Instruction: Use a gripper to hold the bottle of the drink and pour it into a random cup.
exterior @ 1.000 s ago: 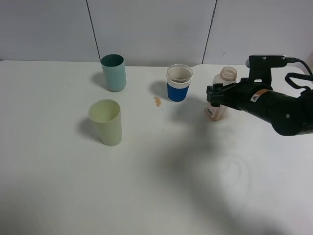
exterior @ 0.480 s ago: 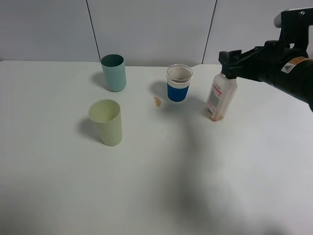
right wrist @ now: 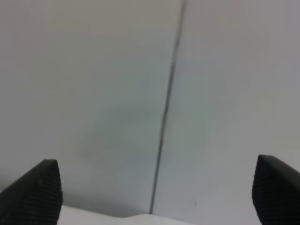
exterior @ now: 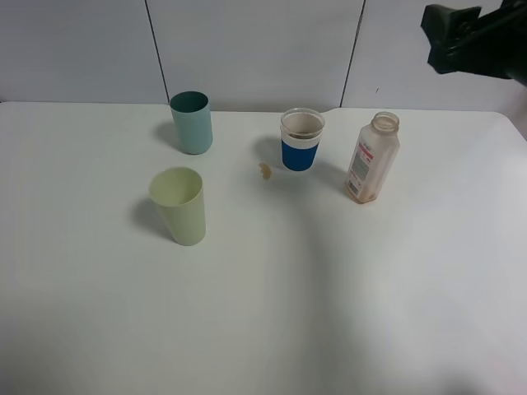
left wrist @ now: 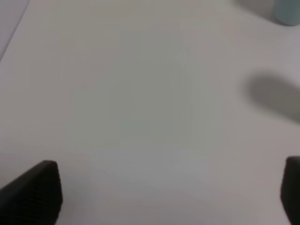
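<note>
Bottle (exterior: pixel 372 159) of tea-coloured drink is standing upright and capless on the white tabletop (exterior: pixel 329 296), toward the right side of the exterior high view, with only a brownish trace showing near its base. Nothing is touching it. Near it on its left, though apart from it, the short white cup with the blue band (exterior: pixel 301 140) is sitting upright, a brown ring of liquid showing inside its clear rim. A small brown spill spot (exterior: pixel 265 170) is lying on the tabletop just left of that cup. Farther left, a tall teal cup (exterior: pixel 191 122) is standing near the back, and a pale green cup (exterior: pixel 178 205) is standing in front of it, well apart from the bottle.

The right hand (exterior: pixel 449 37) is hanging high at the upper right corner of the exterior high view, well above the bottle and clear of it; in its wrist view its two dark fingertips (right wrist: pixel 35 192) are standing wide apart with nothing between them, facing the grey wall panels (right wrist: pixel 117 93). The left hand's fingertips (left wrist: pixel 33 192) are likewise showing far apart at the edges of its wrist view, over bare tabletop, gripping nothing.
</note>
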